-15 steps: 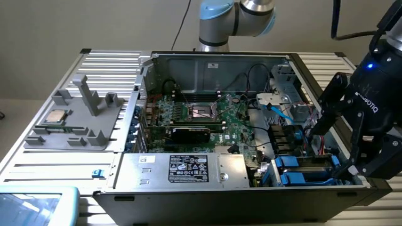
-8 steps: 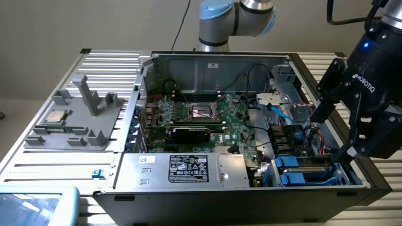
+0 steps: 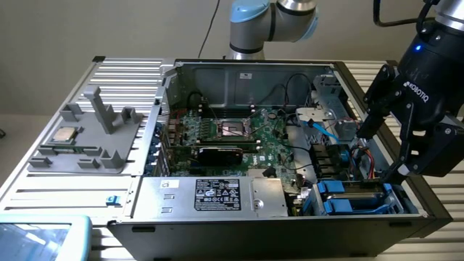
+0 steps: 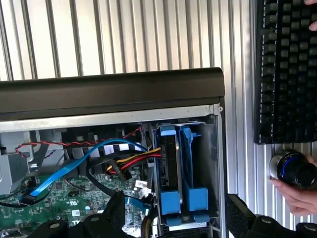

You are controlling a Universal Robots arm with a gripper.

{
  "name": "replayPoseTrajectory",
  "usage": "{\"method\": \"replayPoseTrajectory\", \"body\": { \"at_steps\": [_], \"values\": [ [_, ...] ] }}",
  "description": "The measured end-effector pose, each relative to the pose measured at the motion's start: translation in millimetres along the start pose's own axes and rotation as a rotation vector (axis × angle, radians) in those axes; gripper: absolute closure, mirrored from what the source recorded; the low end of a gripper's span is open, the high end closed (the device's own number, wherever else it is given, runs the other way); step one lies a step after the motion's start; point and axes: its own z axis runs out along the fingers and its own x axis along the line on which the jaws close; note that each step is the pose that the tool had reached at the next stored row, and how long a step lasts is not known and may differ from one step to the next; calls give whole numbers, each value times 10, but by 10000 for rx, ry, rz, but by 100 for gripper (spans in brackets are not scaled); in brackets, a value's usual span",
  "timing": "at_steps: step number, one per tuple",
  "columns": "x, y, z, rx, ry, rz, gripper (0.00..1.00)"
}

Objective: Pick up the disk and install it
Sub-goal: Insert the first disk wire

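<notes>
— Where's the disk (image 4: 168, 173)?
— Seated on edge in the drive bay (image 4: 214, 163) at the case's corner, beside a second blue carrier (image 4: 195, 173).
— And the jaws?
— Spread wide, holding nothing — the gripper (image 4: 176, 220) hangs directly over the disk, straddling both carriers.

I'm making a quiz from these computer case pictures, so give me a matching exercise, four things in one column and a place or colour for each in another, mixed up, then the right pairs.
Things:
1. processor chip
2. blue-fronted drives
3. keyboard
4. power supply label

Descriptions:
A. black with white print, on the silver box at the case's front edge
B. on the grey holder tray outside the case
C. side by side in the bay at the case corner
D. black, on the slatted table beyond the case wall

Pairs: 1-B, 2-C, 3-D, 4-A
</notes>
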Motion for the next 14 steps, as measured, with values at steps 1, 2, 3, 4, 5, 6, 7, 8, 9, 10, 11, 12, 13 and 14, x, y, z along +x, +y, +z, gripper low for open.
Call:
{"method": "replayPoseTrajectory", "body": {
  "at_steps": [1, 2, 3, 4, 5, 6, 7, 8, 9, 10, 11, 12, 13, 14],
  "values": [
    [0, 0, 0, 0, 1, 0, 11],
    [0, 0, 0, 0, 0, 0, 11],
    [0, 0, 0, 0, 1, 0, 11],
    [0, 0, 0, 0, 0, 0, 11],
    [0, 0, 0, 0, 1, 0, 11],
    [0, 0, 0, 0, 0, 0, 11],
    [0, 0, 0, 0, 0, 0, 11],
    [0, 0, 0, 0, 0, 0, 11],
    [0, 0, 0, 0, 0, 0, 11],
    [0, 0, 0, 0, 0, 0, 11],
    [0, 0, 0, 0, 0, 0, 11],
    [0, 0, 0, 0, 0, 0, 11],
    [0, 0, 0, 0, 0, 0, 11],
    [0, 0, 0, 0, 0, 0, 11]
  ]
}}
